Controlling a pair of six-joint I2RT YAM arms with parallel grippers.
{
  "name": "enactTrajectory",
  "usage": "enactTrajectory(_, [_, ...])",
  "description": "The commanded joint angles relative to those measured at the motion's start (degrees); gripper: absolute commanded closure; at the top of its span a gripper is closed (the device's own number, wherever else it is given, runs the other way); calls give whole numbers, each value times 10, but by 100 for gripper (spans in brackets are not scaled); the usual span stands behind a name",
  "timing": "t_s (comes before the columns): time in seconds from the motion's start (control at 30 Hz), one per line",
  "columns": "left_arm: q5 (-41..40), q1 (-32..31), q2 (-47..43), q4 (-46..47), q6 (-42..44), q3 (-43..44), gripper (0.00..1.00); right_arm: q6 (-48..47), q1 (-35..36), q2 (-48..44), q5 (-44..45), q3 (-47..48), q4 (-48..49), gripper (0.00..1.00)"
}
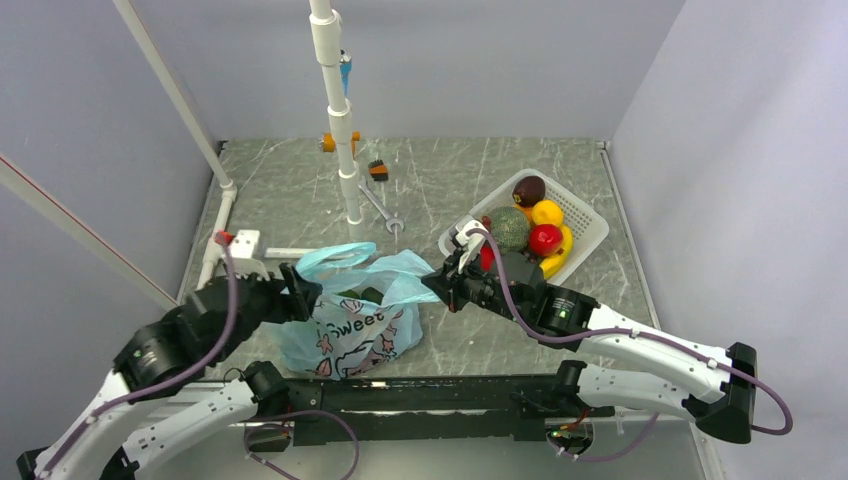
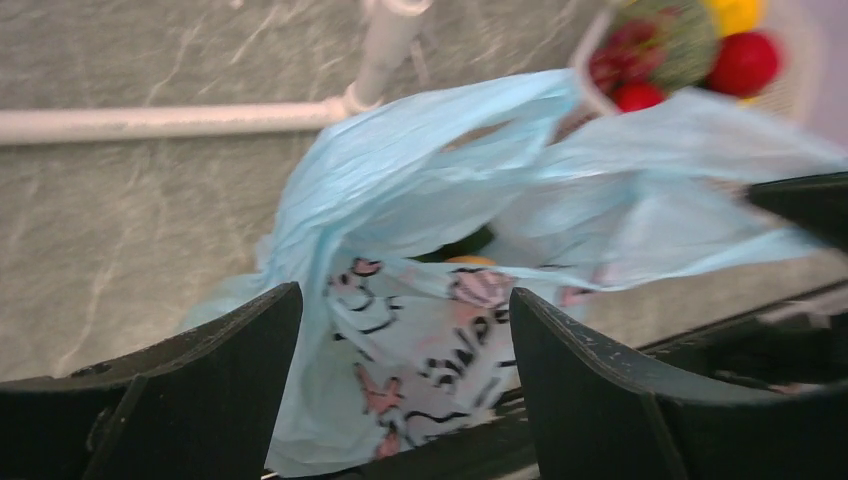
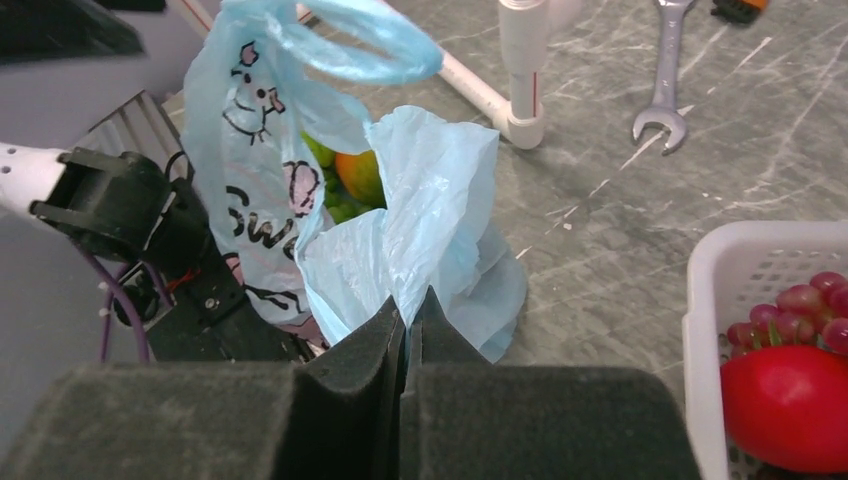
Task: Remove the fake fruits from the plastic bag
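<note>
Right wrist: right tool (image 3: pixel 408 320) pinches plastic bag (image 3: pixel 440 190) edge; left tool (image 2: pixel 405 300) spread.

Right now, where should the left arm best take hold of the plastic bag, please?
Probably the free handle loop of the plastic bag, coming from its left. It stands clear above the fruit, opposite the fold the right gripper pinches, and the left gripper has open jaws beside it.

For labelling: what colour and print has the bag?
The plastic bag is light blue with dark cartoon print; left wrist view.
</note>
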Motion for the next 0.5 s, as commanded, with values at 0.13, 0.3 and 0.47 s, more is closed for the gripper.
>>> enactTrajectory(0.13, [119, -3, 116, -43, 53, 166, 19, -2, -3, 0, -36, 6, 41, 100])
enactTrajectory(0.3, [87, -2, 259, -80, 150, 292, 17, 8, -3, -2, -54, 1, 44, 100])
enactTrajectory(0.47, [40, -3, 397, -101, 195, 373, 17, 12, -3, -9, -51, 1, 33, 100])
